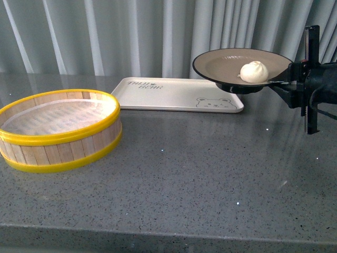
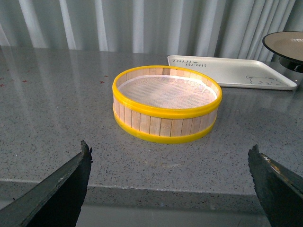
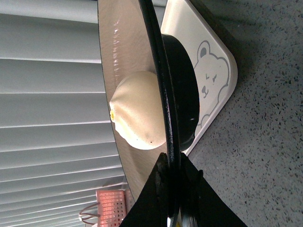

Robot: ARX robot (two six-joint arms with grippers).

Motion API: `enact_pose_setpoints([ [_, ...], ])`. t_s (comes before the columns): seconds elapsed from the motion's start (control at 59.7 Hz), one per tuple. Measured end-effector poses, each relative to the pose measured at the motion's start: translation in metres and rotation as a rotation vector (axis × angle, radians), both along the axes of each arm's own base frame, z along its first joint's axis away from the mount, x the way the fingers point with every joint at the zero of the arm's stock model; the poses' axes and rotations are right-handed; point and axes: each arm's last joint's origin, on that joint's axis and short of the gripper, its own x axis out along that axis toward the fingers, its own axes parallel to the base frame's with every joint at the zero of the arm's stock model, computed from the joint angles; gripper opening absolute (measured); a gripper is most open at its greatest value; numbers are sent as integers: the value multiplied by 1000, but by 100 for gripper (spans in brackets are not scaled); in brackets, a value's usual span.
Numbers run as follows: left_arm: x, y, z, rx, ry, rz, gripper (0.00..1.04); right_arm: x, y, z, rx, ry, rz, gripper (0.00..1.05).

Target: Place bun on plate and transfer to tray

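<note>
Bench (image 1: 210, 174) middle and front: open, nothing standing.
Left: steamer basket (image 1: 58, 129) stands in the way.
Tray (image 1: 174, 95): open top; plate (image 1: 231, 66) hangs above its right end.

Bun (image 1: 254, 71) on plate (image 1: 221, 66) above tray (image 1: 168, 95)

The grey speckled countertop (image 1: 184, 179) bears a yellow-rimmed steamer basket (image 1: 63, 150) and, farther back, the tray (image 1: 174, 97).

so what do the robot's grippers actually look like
Both are matte black. The left gripper has two broad wedge-shaped fingers tapering to pointed tips. The right gripper has a blocky body crossed by a thin straight rail with a notched-looking edge.
</note>
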Motion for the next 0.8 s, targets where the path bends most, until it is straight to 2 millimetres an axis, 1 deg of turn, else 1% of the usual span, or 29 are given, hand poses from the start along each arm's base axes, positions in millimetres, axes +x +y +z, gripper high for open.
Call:
enact_pose_setpoints([
  [0.1,0,0,0,0,0,0,98,12,0,-5,2,13,0,3],
  [0.285,0,0,0,0,0,0,98,39,1,-7,-1,30,2,3],
  [0.452,0,0,0,0,0,0,98,56,7,-12,-11,39,19,3],
  [0.569,0,0,0,0,0,0,98,65,13,-17,-23,50,38,3],
  [0.804,0,0,0,0,0,0,98,85,38,-23,-36,47,97,3],
])
